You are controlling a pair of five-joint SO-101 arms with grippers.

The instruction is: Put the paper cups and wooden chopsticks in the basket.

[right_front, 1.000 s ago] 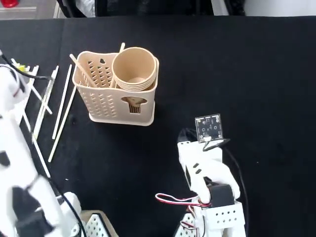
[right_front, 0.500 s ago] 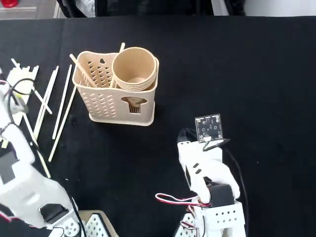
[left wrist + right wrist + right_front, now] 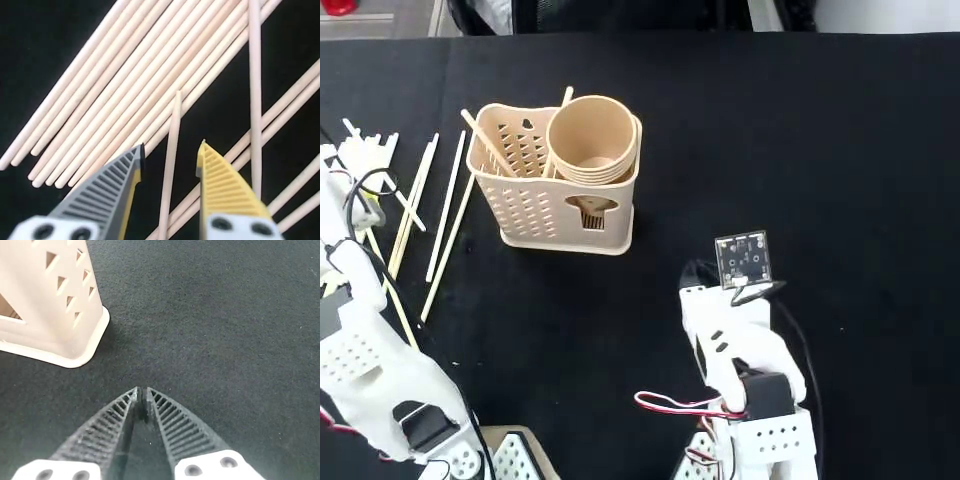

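The left pincer (image 3: 172,145) is spread open low over a heap of loose chopsticks (image 3: 150,75). Its grey and yellow jaws stand on either side of one stick (image 3: 169,190) that lies at an angle to the rest; whether they touch it cannot be told. From above, the heap lies on the black bench (image 3: 820,150), just left of the basket (image 3: 555,210). The right pincer (image 3: 143,390) is clenched with nothing between its jaws, over bare bench near a corner of the basket's foot. The basket stands upright. A stack of cups (image 3: 592,135) sits in its right part, and leaning sticks (image 3: 483,138) rest inside beside the stack.
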